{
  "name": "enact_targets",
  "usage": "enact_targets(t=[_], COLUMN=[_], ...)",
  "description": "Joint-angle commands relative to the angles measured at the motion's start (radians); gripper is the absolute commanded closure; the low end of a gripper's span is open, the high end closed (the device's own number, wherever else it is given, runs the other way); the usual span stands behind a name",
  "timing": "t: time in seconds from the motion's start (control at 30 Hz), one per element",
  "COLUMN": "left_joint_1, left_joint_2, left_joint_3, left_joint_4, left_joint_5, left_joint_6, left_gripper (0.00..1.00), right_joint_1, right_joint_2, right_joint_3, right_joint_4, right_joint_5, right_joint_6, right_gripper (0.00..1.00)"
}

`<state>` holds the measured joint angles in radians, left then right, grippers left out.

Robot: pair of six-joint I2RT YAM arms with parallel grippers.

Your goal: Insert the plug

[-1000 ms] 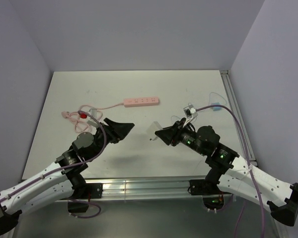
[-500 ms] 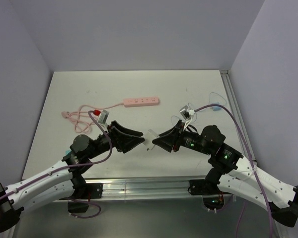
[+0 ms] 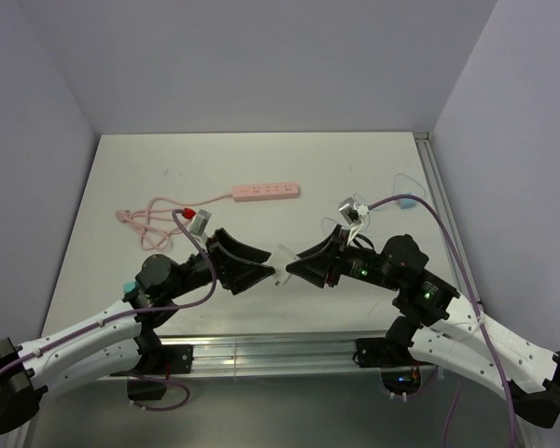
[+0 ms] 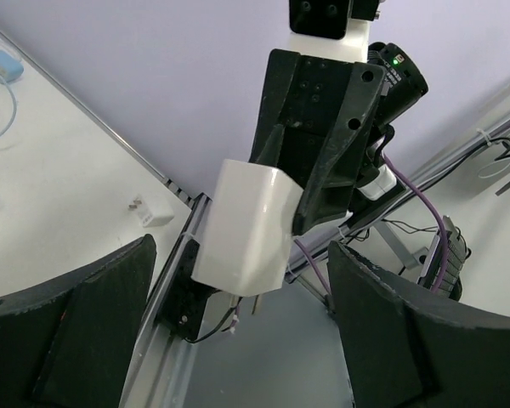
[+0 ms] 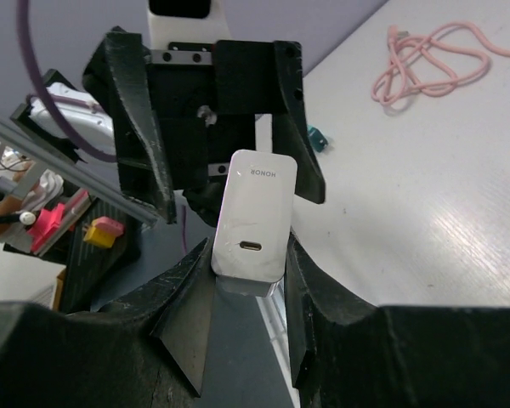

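My right gripper (image 3: 287, 265) is shut on a white charger block (image 3: 285, 256), held above the table's near middle. In the right wrist view the block (image 5: 255, 212) sits between my fingers (image 5: 310, 280) with its USB-C port facing the camera. My left gripper (image 3: 267, 265) is open and faces it. In the left wrist view the block's (image 4: 242, 225) pronged end hangs between my spread fingers (image 4: 93, 331), not touching them. The small light-blue plug (image 3: 406, 199) on its thin pale cable lies at the table's right edge, and it also shows in the left wrist view (image 4: 2, 65).
The pink power strip (image 3: 265, 192) lies at the back middle. Its pink cord (image 3: 154, 217) is coiled at the left, and also shows in the right wrist view (image 5: 429, 59). A small white piece (image 4: 144, 211) lies near the metal rail (image 3: 443, 201) along the right edge.
Both arms have closed in on each other. My left gripper has moved right and higher with jaws open, and the charger in my right gripper now sits at its mouth.
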<state>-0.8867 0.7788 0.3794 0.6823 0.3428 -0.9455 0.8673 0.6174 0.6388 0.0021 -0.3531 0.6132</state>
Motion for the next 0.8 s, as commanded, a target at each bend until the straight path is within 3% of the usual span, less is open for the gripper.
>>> enact_targets(t=[0.0,0.37,0.47,0.57,0.63,0.67,0.73,0.77], left_joint_1=[0.003,0.003,0.002,0.003,0.003,0.003,0.005,0.005], left_joint_2=[-0.013,0.03,0.04,0.033,0.019,0.004,-0.012,-0.021], left_joint_3=[-0.004,0.0,0.006,0.009,0.009,0.015,0.032,0.042], left_joint_4=[0.046,0.151,0.186,0.194,0.158,0.134,0.052,0.008], left_joint_5=[-0.002,0.074,0.096,0.107,0.099,0.094,0.102,0.107], left_joint_6=[0.005,-0.041,-0.055,-0.061,-0.043,-0.03,0.023,0.045], left_gripper=[0.12,0.34,0.5,0.97,1.0,1.0,1.0,1.0], right_joint_1=[-0.005,-0.005,-0.004,-0.005,-0.005,-0.005,-0.007,-0.005], right_joint_2=[-0.028,0.015,0.03,0.042,0.056,0.061,0.08,0.091], right_joint_3=[0.078,0.078,0.073,0.084,0.119,0.134,0.201,0.228], right_joint_4=[0.102,0.189,0.216,0.179,0.133,0.066,-0.023,-0.121], right_joint_5=[-0.035,-0.075,-0.09,-0.096,-0.101,-0.093,-0.075,-0.075], right_joint_6=[0.016,0.036,0.043,0.022,0.0,-0.024,-0.05,-0.082], right_gripper=[1.0,1.0,1.0,1.0,1.0,0.88,0.74,0.61])
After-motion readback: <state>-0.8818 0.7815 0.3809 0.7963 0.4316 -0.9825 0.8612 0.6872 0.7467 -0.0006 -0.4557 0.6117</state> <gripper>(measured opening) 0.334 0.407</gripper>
